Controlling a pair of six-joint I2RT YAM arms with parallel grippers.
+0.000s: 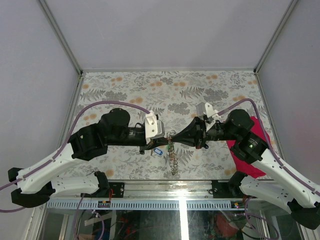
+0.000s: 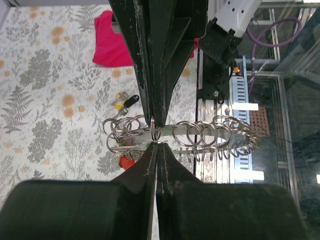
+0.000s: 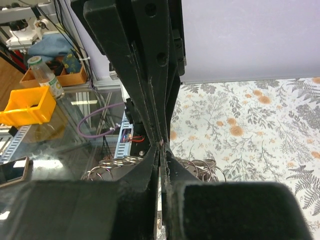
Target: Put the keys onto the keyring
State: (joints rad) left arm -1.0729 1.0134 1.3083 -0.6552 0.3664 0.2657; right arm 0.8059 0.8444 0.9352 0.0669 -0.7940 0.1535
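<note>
Floral-print tabletop under everything, pale grey walls around it. Closest in the left wrist view: left gripper, fingers pressed tight together, nipping the lower edge of the keyring. Directly opposite, tip to tip: right gripper, likewise squeezed closed, on the same small ring's upper edge. So: keyring held up off the table by the look of it, pinched between the two sets of tips, with the chain of silvery loops trailing away to one side of the fingers.

Just beside the left tips, a sliver of green, possibly a key head; too small to tell. A little off to the other side of the left fingers, under a tangle of loops: red-headed key; on the ring or merely beneath it, impossible to say. Further out, well apart from both sets of tips, flat on the table: yellow-headed key and black-headed key, plainly loose. Beyond those, crimson cloth. From above, blue-headed key just beside the left fingers; threaded or not, unclear.

Judged progress: early to middling at best. Ring gripped and presented, apparently for prying open or feeding a key on. At least two keys waiting to be fetched and threaded, perhaps more.
</note>
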